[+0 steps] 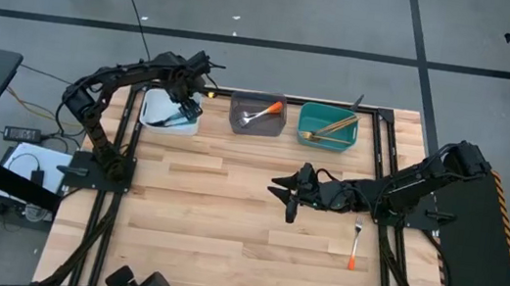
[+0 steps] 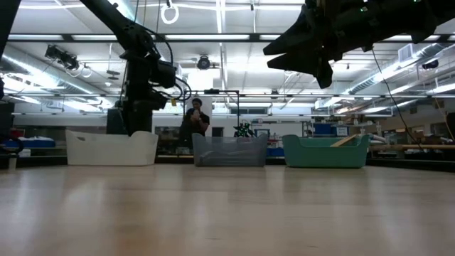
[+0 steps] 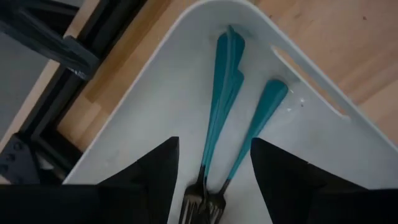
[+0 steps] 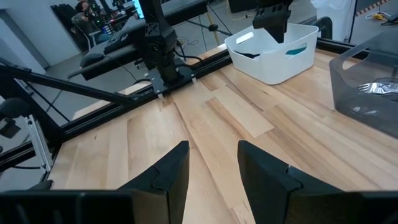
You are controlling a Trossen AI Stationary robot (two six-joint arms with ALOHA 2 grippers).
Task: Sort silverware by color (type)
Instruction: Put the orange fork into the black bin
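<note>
Blue-handled forks [image 3: 225, 93] lie flat on the floor of the white bin [image 1: 168, 117] at the table's far left. My left gripper [image 3: 214, 142] hangs open above them, pointing down, touching nothing. A fork with an orange handle [image 1: 261, 114] lies in the grey bin [image 1: 256, 121]. Gold utensils [image 1: 331, 125] lie in the teal bin [image 1: 326, 138]. Another orange-handled fork [image 1: 355, 243] lies flat on the table near the right edge. My right gripper [image 1: 288, 195] stands open over the table's middle, with nothing between its fingers [image 4: 180, 163].
The three bins stand in a row along the far edge. Black frame rails [image 1: 387, 151] run along the table's sides. Bare wood [image 1: 214, 227] lies between the arms and toward the near edge. A person [image 2: 195, 117] stands far behind the table.
</note>
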